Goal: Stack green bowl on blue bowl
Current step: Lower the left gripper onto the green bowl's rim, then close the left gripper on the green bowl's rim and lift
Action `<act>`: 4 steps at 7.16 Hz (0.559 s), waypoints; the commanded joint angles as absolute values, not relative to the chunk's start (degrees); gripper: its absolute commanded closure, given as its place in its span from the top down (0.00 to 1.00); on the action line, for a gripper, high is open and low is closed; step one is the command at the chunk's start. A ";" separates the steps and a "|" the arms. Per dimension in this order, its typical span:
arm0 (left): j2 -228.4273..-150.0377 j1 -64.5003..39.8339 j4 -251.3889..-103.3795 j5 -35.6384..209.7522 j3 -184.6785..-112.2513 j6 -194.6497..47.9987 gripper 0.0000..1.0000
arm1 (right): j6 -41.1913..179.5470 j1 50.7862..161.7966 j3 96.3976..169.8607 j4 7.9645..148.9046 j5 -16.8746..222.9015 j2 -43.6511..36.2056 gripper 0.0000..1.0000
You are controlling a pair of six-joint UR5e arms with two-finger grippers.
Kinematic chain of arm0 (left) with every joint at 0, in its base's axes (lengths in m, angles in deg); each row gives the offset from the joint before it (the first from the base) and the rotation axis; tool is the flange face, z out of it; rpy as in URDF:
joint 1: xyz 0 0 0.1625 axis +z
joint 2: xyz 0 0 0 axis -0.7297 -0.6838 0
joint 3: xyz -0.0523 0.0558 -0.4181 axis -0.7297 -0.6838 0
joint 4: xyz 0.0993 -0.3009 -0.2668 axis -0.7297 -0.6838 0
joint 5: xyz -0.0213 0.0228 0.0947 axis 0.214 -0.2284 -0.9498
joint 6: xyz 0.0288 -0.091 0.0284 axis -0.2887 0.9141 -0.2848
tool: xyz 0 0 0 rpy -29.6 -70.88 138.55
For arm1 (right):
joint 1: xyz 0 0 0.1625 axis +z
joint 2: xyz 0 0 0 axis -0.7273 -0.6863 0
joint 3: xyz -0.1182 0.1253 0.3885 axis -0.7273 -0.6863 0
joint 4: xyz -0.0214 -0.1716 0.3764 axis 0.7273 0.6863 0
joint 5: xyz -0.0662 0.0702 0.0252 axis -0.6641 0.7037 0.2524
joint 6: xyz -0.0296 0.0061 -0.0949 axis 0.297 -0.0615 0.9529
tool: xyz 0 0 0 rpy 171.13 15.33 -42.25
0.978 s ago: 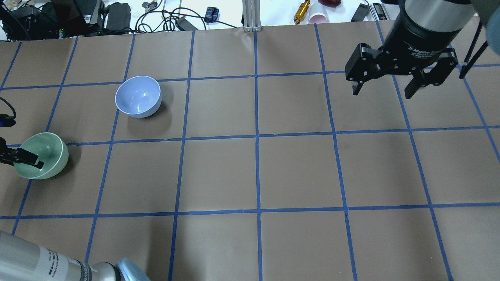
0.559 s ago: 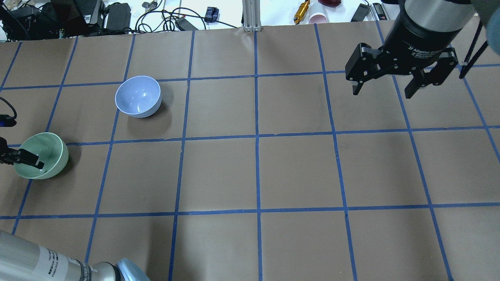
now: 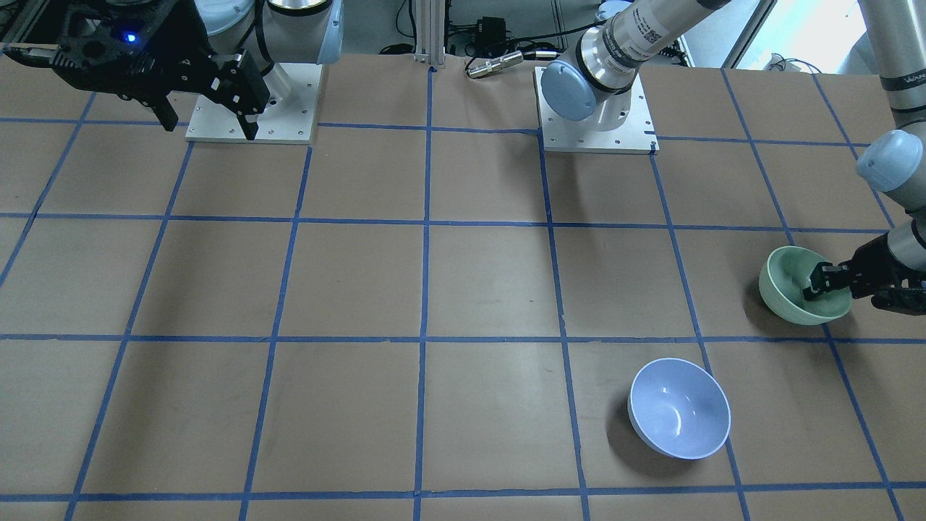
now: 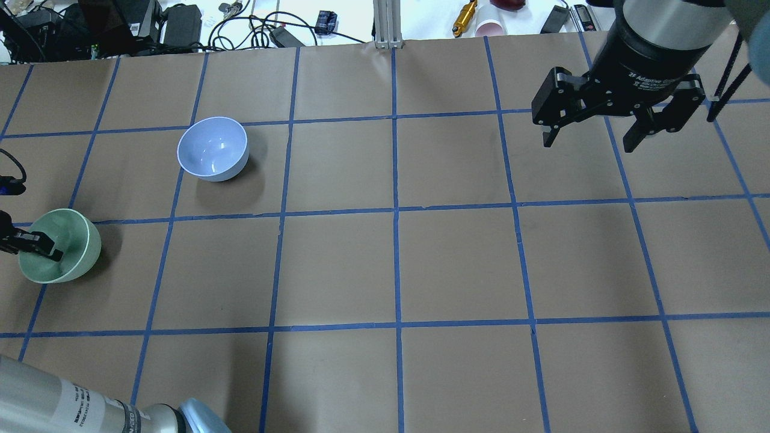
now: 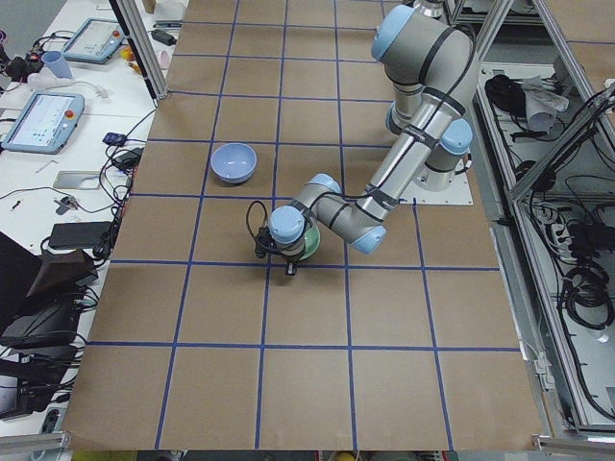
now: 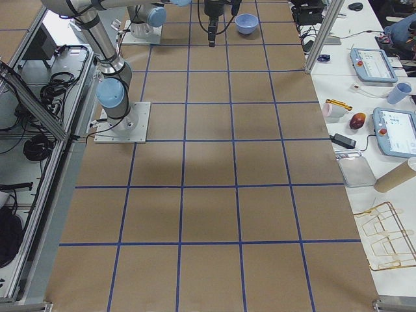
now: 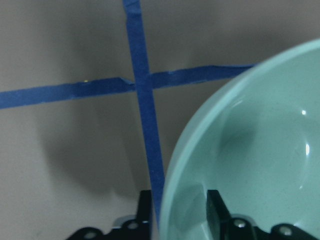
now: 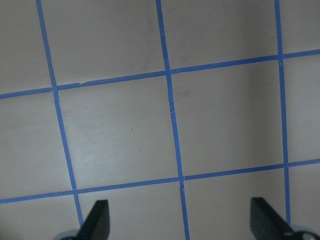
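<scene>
- Broadly, a wide table (image 4: 457,264) covered with brown paper is seen, divided into squares by lines of blue tape (image 4: 395,180).
- The right gripper (image 4: 588,144), black and two-fingered, is held high over the far right part of the table. Its fingers are spread wide apart and nothing is held between them.
- The round, glossy, pale periwinkle-blue bowl (image 4: 212,147) is set upright on the paper, alone inside one square on the left half.
- The round, glossy, pale mint-green bowl (image 4: 66,240) is found near the table's left edge, apart from the blue bowl and nearer to the robot. It is resting on the paper.
- The left gripper (image 7: 177,212) is clamped on the green bowl's wall: one finger is placed inside the rim, the other outside.
</scene>
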State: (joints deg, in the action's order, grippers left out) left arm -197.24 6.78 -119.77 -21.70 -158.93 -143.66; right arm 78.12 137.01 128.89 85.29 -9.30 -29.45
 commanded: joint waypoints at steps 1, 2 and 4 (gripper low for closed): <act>-197.24 6.78 -119.90 -21.49 -158.66 -141.93 0.00 | 78.12 137.01 128.82 85.36 -9.31 -29.45 1.00; -197.24 6.78 -119.90 -21.49 -158.57 -141.93 0.00 | 78.12 137.01 128.90 85.36 -9.31 -29.45 1.00; -196.63 6.61 -119.64 -21.14 -158.40 -141.23 0.00 | 78.12 137.01 128.82 85.36 -9.31 -29.45 1.00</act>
State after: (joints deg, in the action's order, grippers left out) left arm -197.01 6.73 -119.80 -21.37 -158.54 -141.53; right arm 78.12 137.01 128.84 85.36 -9.30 -29.45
